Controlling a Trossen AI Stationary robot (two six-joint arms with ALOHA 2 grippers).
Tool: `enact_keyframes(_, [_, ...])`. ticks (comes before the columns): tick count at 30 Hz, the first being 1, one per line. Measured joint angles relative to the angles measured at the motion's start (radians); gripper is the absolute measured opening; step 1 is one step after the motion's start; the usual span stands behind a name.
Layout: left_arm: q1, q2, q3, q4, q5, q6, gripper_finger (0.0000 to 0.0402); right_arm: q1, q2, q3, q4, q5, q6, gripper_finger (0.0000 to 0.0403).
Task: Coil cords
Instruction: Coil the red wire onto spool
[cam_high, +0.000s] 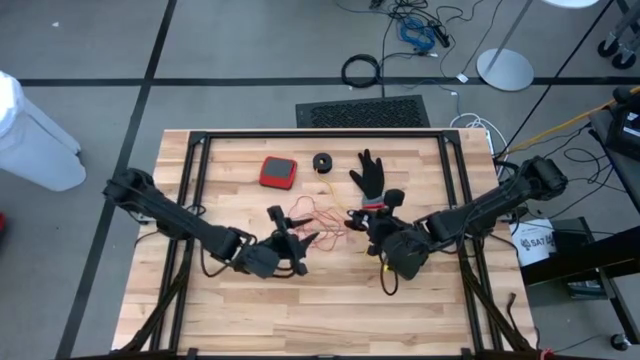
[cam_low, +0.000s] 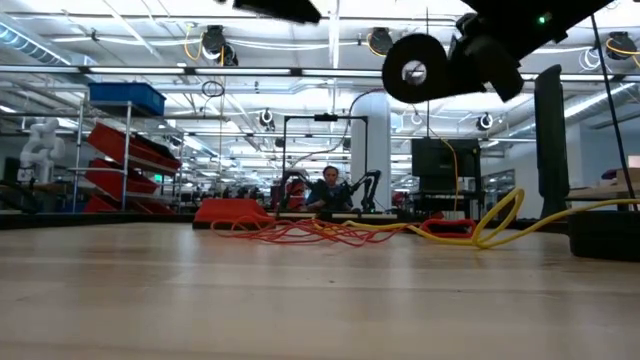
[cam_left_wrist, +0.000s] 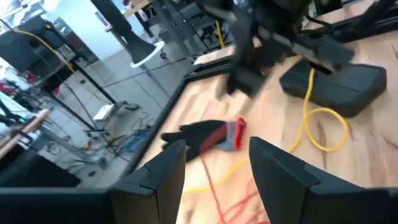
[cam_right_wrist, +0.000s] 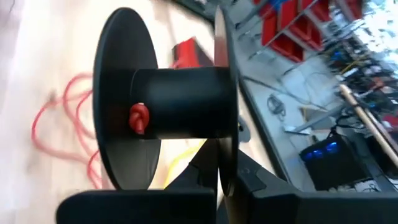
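The red cord (cam_high: 318, 216) lies loose on the table between both grippers, its end knotted on the reel (cam_right_wrist: 177, 102) clenched in the right gripper (cam_high: 386, 236); the left gripper (cam_high: 300, 243), jaws released, probably must regrasp the cord for winding.

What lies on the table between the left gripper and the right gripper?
In the high view, loose loops of the red-orange cord lie on the wood between the left gripper and the right gripper, with yellow cord alongside.

Two cords: one red-orange (cam_high: 318, 213), one yellow (cam_low: 500, 218). Two black reels (cam_high: 323, 161) (cam_right_wrist: 168, 102). One glove (cam_high: 371, 174), one red case (cam_high: 277, 172).
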Motion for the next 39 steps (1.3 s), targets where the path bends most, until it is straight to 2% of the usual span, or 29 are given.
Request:
enact_keyframes(3, [-0.003,0.024,-0.095,0.203,0.015,0.005,0.0185,0.017,0.000,-0.013,0.048,0.058,0.017,0.0000])
enact_keyframes(5, [-0.004,0.044,-0.170,0.379,0.066,0.040,0.0185,0.028,0.000,-0.019,0.044,0.093,0.052,0.0000])
enact_keyframes(7, [-0.005,0.071,-0.234,0.568,0.121,0.080,0.0185,0.040,0.000,-0.031,0.042,0.102,0.085,0.0000])
enact_keyframes(9, [-0.001,0.096,-0.284,0.716,0.134,0.107,0.0185,0.049,0.000,-0.044,0.042,0.103,0.117,0.0000])
enact_keyframes(13, [0.042,0.140,-0.335,0.799,0.144,0.073,0.0184,0.063,0.000,-0.080,0.042,0.103,0.182,0.0000])
enact_keyframes(15, [0.064,0.164,-0.348,0.835,0.187,0.034,0.0184,0.069,0.000,-0.096,0.045,0.103,0.213,0.0000])
enact_keyframes(22, [0.101,0.260,-0.355,1.136,0.371,0.024,0.0184,0.116,0.000,-0.156,0.144,0.090,0.237,0.0000])
enact_keyframes(33, [0.086,0.295,-0.335,1.179,0.466,-0.056,0.0184,0.185,0.000,-0.173,0.345,0.064,0.190,0.0000])
enact_keyframes(39, [0.061,0.295,-0.335,1.179,0.476,-0.056,0.0184,0.209,0.000,-0.173,0.468,0.030,0.141,0.0000])
